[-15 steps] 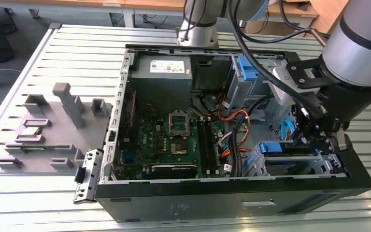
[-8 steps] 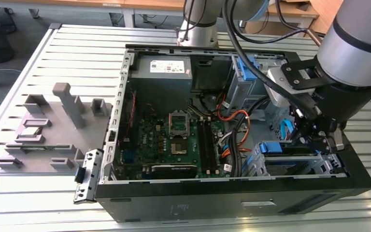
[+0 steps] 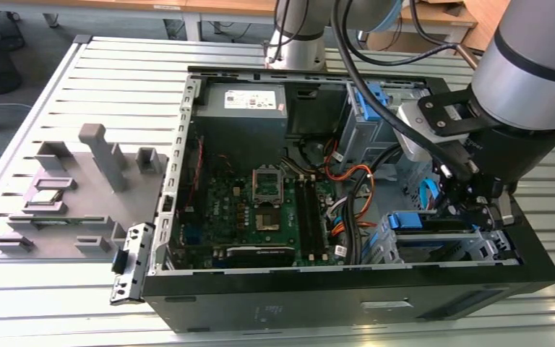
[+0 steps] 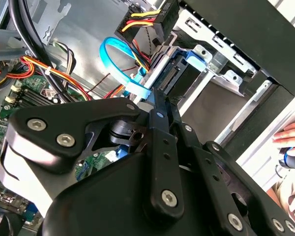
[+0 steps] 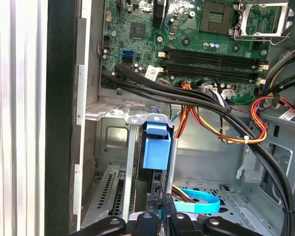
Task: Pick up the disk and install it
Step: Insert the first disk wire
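The disk (image 5: 157, 147) stands edge-on in the metal drive cage (image 5: 113, 114) at the corner of the open computer case (image 3: 355, 296), its blue caddy end away from me. In the exterior view the blue caddy (image 3: 418, 220) shows inside the cage (image 3: 451, 249) at the case's right front. My gripper (image 5: 162, 210) is shut on the disk's near end, fingers (image 4: 160, 105) pressed close together against it. In the second wrist view the disk (image 4: 179, 73) sits between silver cage rails (image 4: 221, 61). My gripper (image 3: 477, 210) hangs just over the cage.
A motherboard (image 3: 268, 210) fills the case floor, with black and orange cables (image 5: 211, 105) running past the cage. A blue flat cable (image 5: 199, 206) loops near my fingers. A grey fixture (image 3: 75, 188) stands on the table at the exterior view's left. A person's hand (image 4: 290, 135) is beside the case.
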`<state>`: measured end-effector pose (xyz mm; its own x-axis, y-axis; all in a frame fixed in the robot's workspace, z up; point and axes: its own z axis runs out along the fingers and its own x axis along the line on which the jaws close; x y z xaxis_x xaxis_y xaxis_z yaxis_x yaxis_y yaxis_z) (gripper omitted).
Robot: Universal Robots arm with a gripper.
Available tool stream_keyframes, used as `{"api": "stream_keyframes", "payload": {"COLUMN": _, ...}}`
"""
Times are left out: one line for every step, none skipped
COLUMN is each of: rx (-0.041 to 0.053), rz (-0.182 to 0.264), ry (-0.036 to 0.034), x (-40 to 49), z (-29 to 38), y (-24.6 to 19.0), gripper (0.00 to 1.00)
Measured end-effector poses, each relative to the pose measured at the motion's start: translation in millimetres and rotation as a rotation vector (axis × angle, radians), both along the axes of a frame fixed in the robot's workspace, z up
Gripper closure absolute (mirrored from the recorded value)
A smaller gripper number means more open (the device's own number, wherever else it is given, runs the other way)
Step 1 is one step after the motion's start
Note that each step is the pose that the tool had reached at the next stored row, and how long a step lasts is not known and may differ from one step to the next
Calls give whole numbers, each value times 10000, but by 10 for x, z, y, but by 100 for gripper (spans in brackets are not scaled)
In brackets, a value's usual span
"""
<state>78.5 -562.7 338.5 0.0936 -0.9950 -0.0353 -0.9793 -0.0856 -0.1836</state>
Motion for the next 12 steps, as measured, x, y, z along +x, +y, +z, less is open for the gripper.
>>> {"api": "stream_keyframes", "payload": {"rx": 1, "rz": 2, "ry": 0, "x": -1, "z": 0, "y": 0, "gripper": 84}}
{"api": "stream_keyframes", "payload": {"rx": 0, "rz": 4, "ry": 0, "x": -1, "z": 0, "y": 0, "gripper": 84}}
{"api": "stream_keyframes", "payload": {"rx": 0, "rz": 4, "ry": 0, "x": -1, "z": 0, "y": 0, "gripper": 84}}
{"api": "stream_keyframes", "payload": {"rx": 0, "rz": 4, "ry": 0, "x": -1, "z": -1, "y": 0, "gripper": 84}}
{"api": "stream_keyframes", "payload": {"rx": 1, "rz": 4, "ry": 0, "x": -2, "z": -2, "y": 0, "gripper": 84}}
{"api": "stream_keyframes", "payload": {"rx": 1, "rz": 4, "ry": 0, "x": -4, "z": -3, "y": 0, "gripper": 84}}
{"api": "stream_keyframes", "payload": {"rx": 2, "rz": 3, "ry": -1, "x": -6, "z": -4, "y": 0, "gripper": 84}}
{"api": "stream_keyframes", "payload": {"rx": 1, "rz": 4, "ry": -1, "x": -6, "z": -4, "y": 0, "gripper": 84}}
{"api": "stream_keyframes", "payload": {"rx": 0, "rz": 4, "ry": -1, "x": -6, "z": -5, "y": 0, "gripper": 84}}
{"api": "stream_keyframes", "payload": {"rx": 0, "rz": 4, "ry": -1, "x": -6, "z": -4, "y": 0, "gripper": 84}}
{"api": "stream_keyframes", "payload": {"rx": 0, "rz": 4, "ry": -1, "x": -7, "z": -5, "y": 0, "gripper": 84}}
{"api": "stream_keyframes", "payload": {"rx": 0, "rz": 4, "ry": -1, "x": -7, "z": -5, "y": 0, "gripper": 84}}
